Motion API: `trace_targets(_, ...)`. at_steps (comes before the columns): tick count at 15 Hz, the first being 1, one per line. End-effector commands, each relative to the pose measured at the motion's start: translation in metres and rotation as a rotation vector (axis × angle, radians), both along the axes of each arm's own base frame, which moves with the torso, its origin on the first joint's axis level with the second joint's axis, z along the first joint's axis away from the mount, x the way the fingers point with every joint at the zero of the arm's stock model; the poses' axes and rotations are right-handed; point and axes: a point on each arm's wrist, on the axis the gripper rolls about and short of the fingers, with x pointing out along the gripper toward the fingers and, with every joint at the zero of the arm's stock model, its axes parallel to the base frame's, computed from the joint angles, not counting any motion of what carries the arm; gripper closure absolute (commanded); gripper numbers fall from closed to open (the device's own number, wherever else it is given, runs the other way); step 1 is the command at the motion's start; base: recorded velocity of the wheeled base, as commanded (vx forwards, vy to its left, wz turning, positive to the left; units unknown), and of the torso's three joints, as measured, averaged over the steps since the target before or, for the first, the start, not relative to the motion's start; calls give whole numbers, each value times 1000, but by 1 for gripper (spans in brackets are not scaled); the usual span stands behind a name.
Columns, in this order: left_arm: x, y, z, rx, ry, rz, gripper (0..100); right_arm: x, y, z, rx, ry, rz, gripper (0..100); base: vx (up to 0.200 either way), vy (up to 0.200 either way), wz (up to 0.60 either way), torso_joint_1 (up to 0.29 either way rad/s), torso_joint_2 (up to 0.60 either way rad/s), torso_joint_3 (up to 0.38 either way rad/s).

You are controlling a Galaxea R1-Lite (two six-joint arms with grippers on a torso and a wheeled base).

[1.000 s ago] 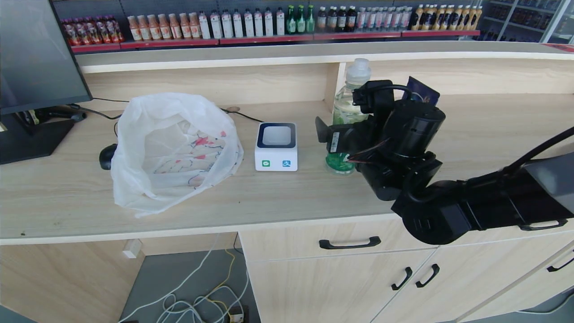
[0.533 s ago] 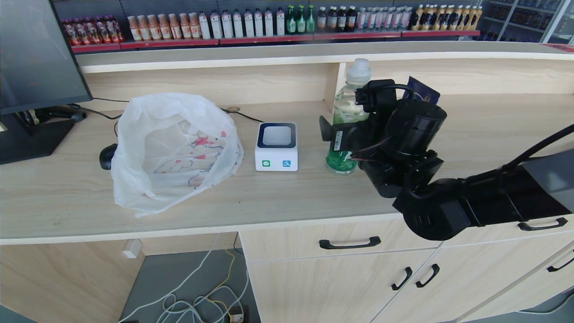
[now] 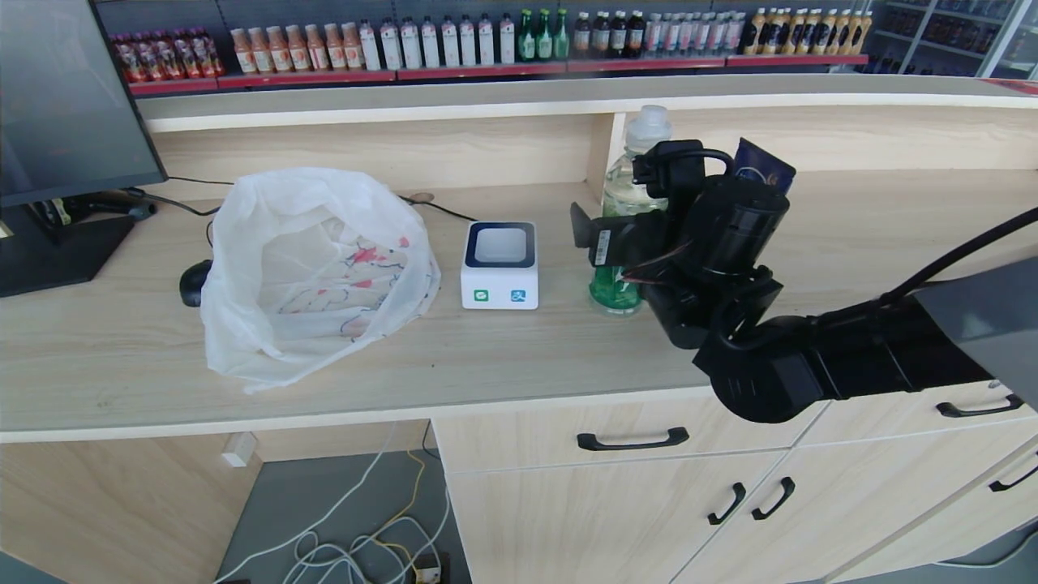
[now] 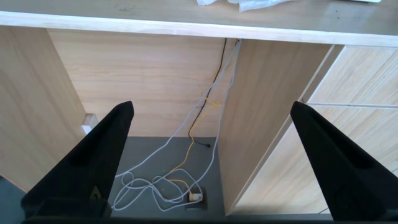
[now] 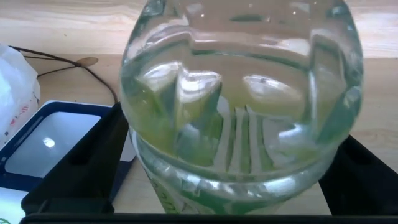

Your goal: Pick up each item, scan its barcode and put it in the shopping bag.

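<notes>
A clear bottle (image 3: 628,186) with a white cap and green label stands on the wooden counter (image 3: 486,357), right of the white scanner (image 3: 499,264). My right gripper (image 3: 616,235) is open around the bottle's body, one finger on each side; in the right wrist view the bottle (image 5: 239,93) sits between both fingers of the gripper (image 5: 227,180), with the scanner (image 5: 50,143) beside it. The white shopping bag (image 3: 312,268) lies open left of the scanner. My left gripper (image 4: 211,112) hangs open and empty below the counter's edge.
A dark blue package (image 3: 766,166) stands behind my right wrist. A black mouse (image 3: 193,282) lies left of the bag, and a monitor (image 3: 65,97) stands at the far left. A raised ledge (image 3: 373,150) backs the counter. Cables (image 4: 180,168) lie on the floor.
My right gripper shifted slightly right, then back left around the bottle. The bottle stays where it stood on the counter.
</notes>
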Motion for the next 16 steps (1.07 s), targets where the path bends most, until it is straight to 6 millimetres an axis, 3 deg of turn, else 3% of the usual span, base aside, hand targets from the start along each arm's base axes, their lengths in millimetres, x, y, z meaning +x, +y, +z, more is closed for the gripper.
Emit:
trace_targets(1,0,0,0,-1,2,0,0,2,2,-4,-4,6,2,0,0,0,0,0,0,0)
trace_targets(11,0,0,0,-1,0,0,0,4,2,-7,-4,12,-4,0,0,0,0,0,0,0)
trace_targets(12,0,0,0,-1,2,0,0,4,2,-7,-4,12,-4,100,0,0,0,0,0,0)
trace_targets(16,0,0,0,-1,2,0,0,2,1,-1,5,-1,-5,100,0,0,0,0,0,0)
